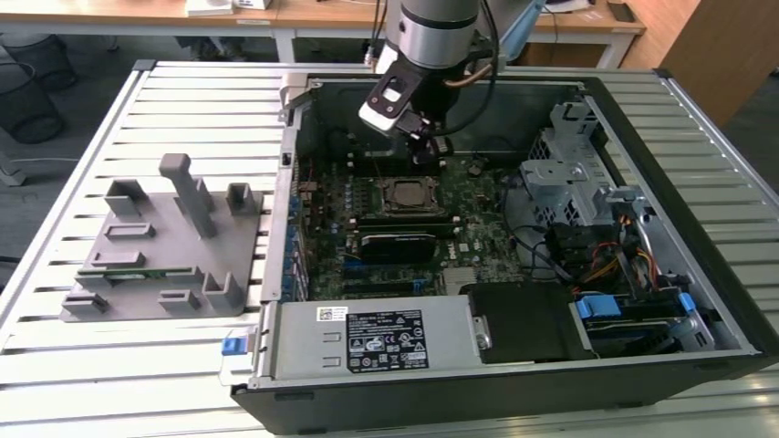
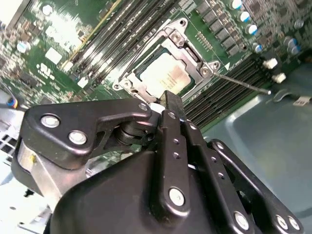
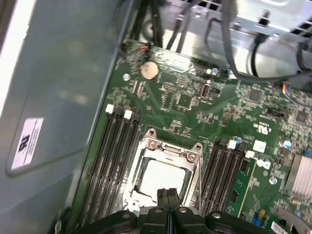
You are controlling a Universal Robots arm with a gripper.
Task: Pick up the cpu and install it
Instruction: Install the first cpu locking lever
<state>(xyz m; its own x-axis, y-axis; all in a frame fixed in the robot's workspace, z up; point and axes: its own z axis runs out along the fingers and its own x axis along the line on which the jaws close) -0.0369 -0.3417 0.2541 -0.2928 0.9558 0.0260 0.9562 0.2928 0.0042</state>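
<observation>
The cpu [image 1: 408, 193] lies flat inside the black socket frame on the green motherboard of the open computer case. Its pale silver top shows in the second wrist view [image 2: 165, 75] and the first wrist view [image 3: 163, 178], ringed by the metal socket bracket [image 3: 168, 146]. My gripper [image 1: 421, 153] hangs inside the case just above the far side of the socket. Its two black fingers are pressed together in both wrist views [image 2: 170, 101] [image 3: 168, 192], with nothing between them, their tips over the edge of the cpu.
Black memory slots [image 3: 114, 156] flank the socket on both sides. A grey drive cage [image 1: 572, 173] and cables fill the exterior view's right; a power supply [image 1: 378, 338] sits in front. A grey fixture [image 1: 171, 237] holding a green memory stick [image 1: 134, 271] stands outside the case.
</observation>
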